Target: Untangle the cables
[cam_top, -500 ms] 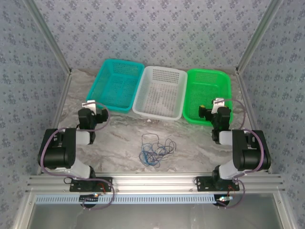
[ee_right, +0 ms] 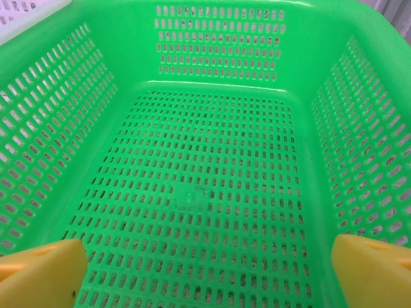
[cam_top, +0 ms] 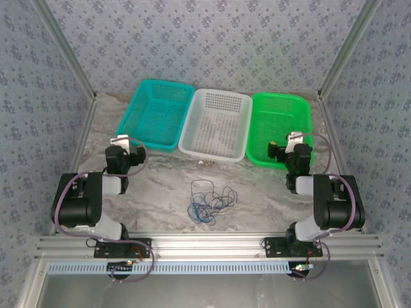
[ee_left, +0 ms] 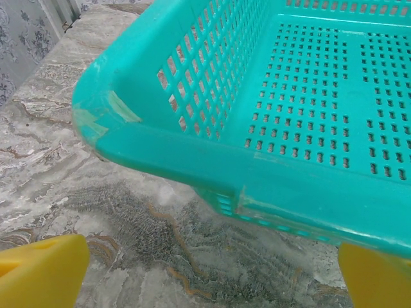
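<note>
Folded back, left claw [ee_left: 209,279] and right claw [ee_right: 209,273] (both agape) point forward.

Lab test rig: alu frame [cam_top: 212,245], wallpapered walls [cam_top: 212,38].

Top view. A teal basket [cam_top: 167,82], a white basket [cam_top: 225,92] and a green basket [cam_top: 282,95] are set side by side, left to right, at the far end of the marbled desk [cam_top: 160,192]. The cables [cam_top: 209,200] are heaped in loose loops between the arms. The left end effector [cam_top: 122,138] is held at the teal basket's near corner, the right end effector [cam_top: 294,137] at the green basket's near rim.
</note>
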